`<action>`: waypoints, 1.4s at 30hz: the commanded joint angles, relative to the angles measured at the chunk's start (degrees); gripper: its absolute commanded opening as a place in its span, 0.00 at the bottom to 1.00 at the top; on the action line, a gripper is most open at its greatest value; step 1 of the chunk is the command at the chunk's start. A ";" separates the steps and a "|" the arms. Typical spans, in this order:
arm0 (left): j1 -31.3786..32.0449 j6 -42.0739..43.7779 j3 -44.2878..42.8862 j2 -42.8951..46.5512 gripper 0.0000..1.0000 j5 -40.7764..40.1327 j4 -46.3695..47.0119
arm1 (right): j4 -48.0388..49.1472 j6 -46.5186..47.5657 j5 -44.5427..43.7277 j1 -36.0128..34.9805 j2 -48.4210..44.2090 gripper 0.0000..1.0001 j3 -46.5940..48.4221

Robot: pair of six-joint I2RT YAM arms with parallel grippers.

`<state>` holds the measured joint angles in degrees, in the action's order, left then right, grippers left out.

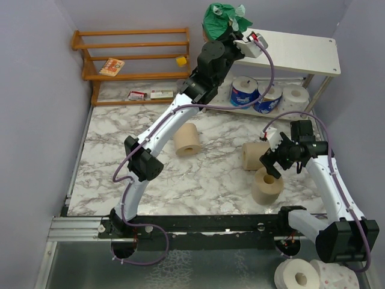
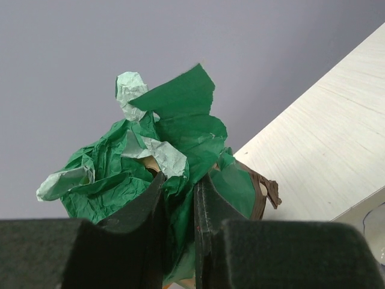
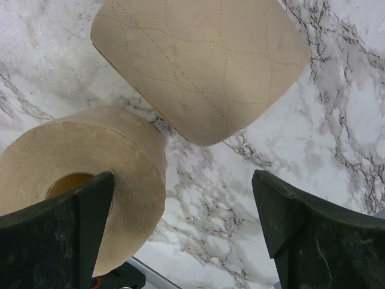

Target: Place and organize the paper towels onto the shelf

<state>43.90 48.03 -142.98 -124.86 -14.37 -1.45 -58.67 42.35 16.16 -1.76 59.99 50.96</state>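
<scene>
My left gripper [image 1: 233,35] is shut on the crumpled green wrapping of the green-wrapped pack [image 1: 221,18] at the left end of the white shelf's top board [image 1: 301,51]. In the left wrist view the jaws [image 2: 180,201] pinch the green paper [image 2: 174,138] beside the board [image 2: 325,156]. Two blue-wrapped rolls [image 1: 245,92] [image 1: 267,100] and a white roll [image 1: 295,94] sit on the lower tier. Three tan rolls [image 1: 187,139] [image 1: 255,155] [image 1: 267,187] lie on the marble table. My right gripper [image 1: 270,165] is open and empty above two of them [image 3: 204,66] [image 3: 78,174].
An orange-brown wooden rack [image 1: 132,45] stands at the back left with a packet [image 1: 112,66], a yellow item [image 1: 180,61] and small boxes [image 1: 137,94]. A white roll [image 1: 297,277] and a pink-dotted roll [image 1: 334,277] lie off the table at the near right.
</scene>
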 commanded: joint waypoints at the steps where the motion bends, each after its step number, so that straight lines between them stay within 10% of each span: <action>1: 1.69 3.77 -0.76 -0.61 0.22 -0.39 7.91 | 1.17 1.70 -0.55 0.27 1.13 1.00 -0.70; 20: 2.31 7.80 0.02 -2.92 0.33 -2.97 9.27 | 1.55 2.59 -2.03 0.27 1.30 1.00 -0.37; 27: 2.39 6.93 -0.32 -1.72 0.98 -3.39 8.73 | 1.54 3.17 -2.19 0.29 1.65 1.00 -0.88; 42: 10.72 16.90 -2.08 4.41 0.99 -7.78 20.98 | 5.10 0.24 0.64 0.27 -0.32 1.00 -3.00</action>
<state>49.65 59.24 -141.69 -125.71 -19.77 12.47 -56.01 43.79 16.19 -1.76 59.99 50.33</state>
